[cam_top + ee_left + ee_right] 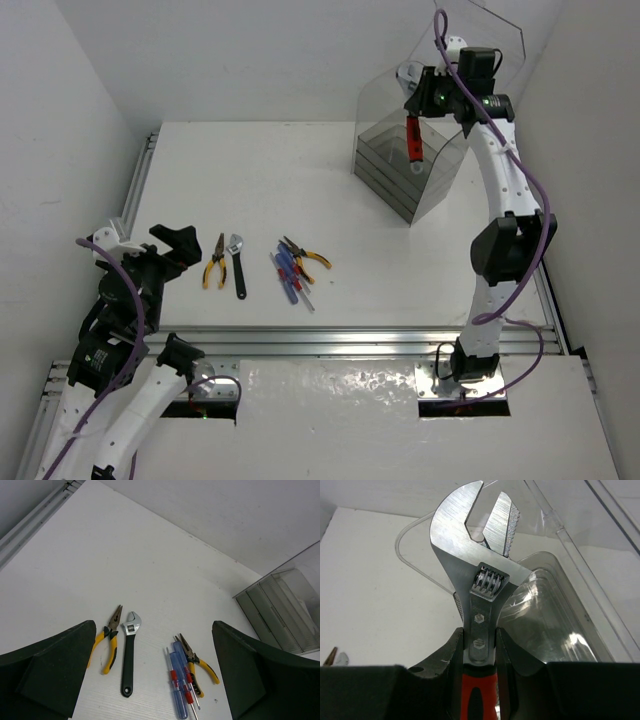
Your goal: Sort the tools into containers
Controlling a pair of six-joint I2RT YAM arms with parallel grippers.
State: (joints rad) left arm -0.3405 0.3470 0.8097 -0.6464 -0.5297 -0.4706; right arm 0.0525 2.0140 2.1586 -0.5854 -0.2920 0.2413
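1. Both right jaws are clamped on the red wrench (480, 580) just above its grip, with the handle pointing into the clear box (432, 175).
2. Judged best: lower until the handle end nears the top tray (545, 625), keep off the box wall, then release gently.
3. The grey trays (385, 165) sit stacked inside the box with the cover (480, 30) raised. Nothing shows in the top tray.
4. The left jaws stand wide apart and empty near pliers (111, 637), a black wrench (128, 655) and screwdrivers (179, 680) on the worktop (260, 180).
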